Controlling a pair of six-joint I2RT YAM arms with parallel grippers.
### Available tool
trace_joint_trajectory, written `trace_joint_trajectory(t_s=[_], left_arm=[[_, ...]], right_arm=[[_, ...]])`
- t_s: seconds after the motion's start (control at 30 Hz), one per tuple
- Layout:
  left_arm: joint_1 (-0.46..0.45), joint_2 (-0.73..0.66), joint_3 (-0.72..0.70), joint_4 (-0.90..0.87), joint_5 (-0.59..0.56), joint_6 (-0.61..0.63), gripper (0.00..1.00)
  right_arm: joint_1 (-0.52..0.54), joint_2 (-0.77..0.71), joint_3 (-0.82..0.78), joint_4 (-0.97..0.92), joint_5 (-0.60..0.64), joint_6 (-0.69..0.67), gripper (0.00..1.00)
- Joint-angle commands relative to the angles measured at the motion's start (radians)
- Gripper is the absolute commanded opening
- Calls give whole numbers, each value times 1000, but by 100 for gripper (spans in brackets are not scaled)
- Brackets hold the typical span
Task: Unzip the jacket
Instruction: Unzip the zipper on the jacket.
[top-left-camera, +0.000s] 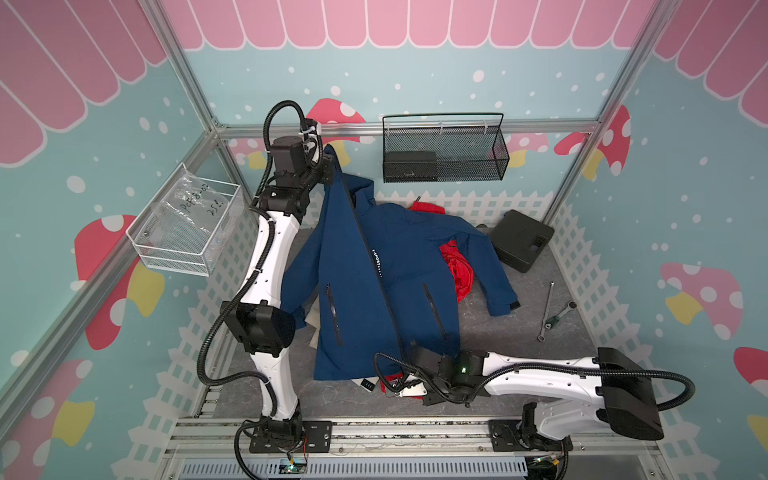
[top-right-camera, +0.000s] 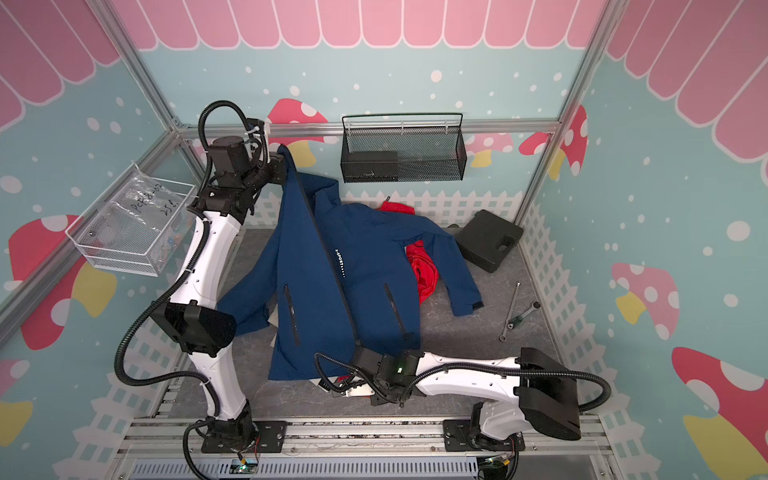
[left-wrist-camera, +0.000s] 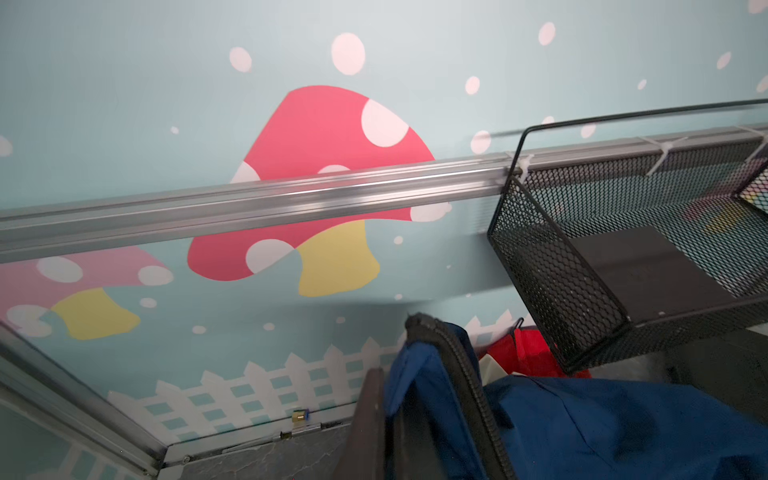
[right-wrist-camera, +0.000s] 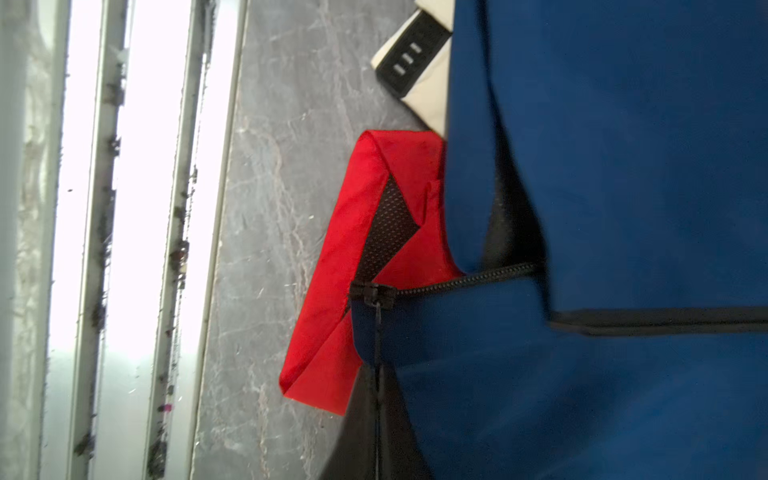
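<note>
A navy blue jacket (top-left-camera: 374, 270) lies spread over the grey table in both top views. One front edge is pulled up taut towards the back left. My left gripper (top-left-camera: 330, 166) is raised there, shut on the jacket's collar end beside the black zipper teeth (left-wrist-camera: 465, 374); one dark finger (left-wrist-camera: 368, 415) shows against the blue cloth. My right gripper (top-left-camera: 411, 353) is low at the jacket's hem, shut on the zipper's thin black pull cord (right-wrist-camera: 377, 332). The zipper slider (right-wrist-camera: 372, 293) sits at the hem edge, just beyond the shut jaws.
A red garment (top-left-camera: 461, 270) lies under the jacket, with a fold (right-wrist-camera: 332, 332) beside the slider. At the back right is a black case (top-left-camera: 521, 239); wrenches (top-left-camera: 557, 311) lie to the right. A black mesh basket (top-left-camera: 444, 153) and a white wire basket (top-left-camera: 187, 232) hang on the walls.
</note>
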Motion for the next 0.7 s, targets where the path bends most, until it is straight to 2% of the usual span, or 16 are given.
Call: trace_joint_trajectory(t_s=[0.0, 0.2, 0.23, 0.27, 0.33, 0.37, 0.43, 0.53, 0.67], left_arm=[[4, -5, 36, 81, -53, -12, 0], [1, -46, -65, 125, 69, 3, 1], [-1, -64, -104, 145, 70, 6, 9], [-3, -82, -141, 162, 58, 7, 21], [-3, -121, -209, 170, 34, 6, 51], [-3, -144, -250, 174, 17, 2, 57], [-4, -208, -347, 192, -7, -18, 67], [-2, -335, -549, 244, -50, -77, 84], [22, -507, -812, 235, -52, -265, 87]], right_arm=[[6, -19, -9, -39, -7, 0, 0], [-12, 10, 20, -7, 42, 46, 1], [-14, 18, 27, 6, 58, 55, 12], [-19, 26, 38, 19, 69, 64, 30], [-45, 34, 68, 47, 57, 82, 55], [-66, 33, 82, 67, 35, 90, 71], [-117, 27, 116, 101, -18, 108, 85], [-227, 6, 167, 162, -134, 160, 93], [-417, -6, 233, 227, -263, 281, 94]])
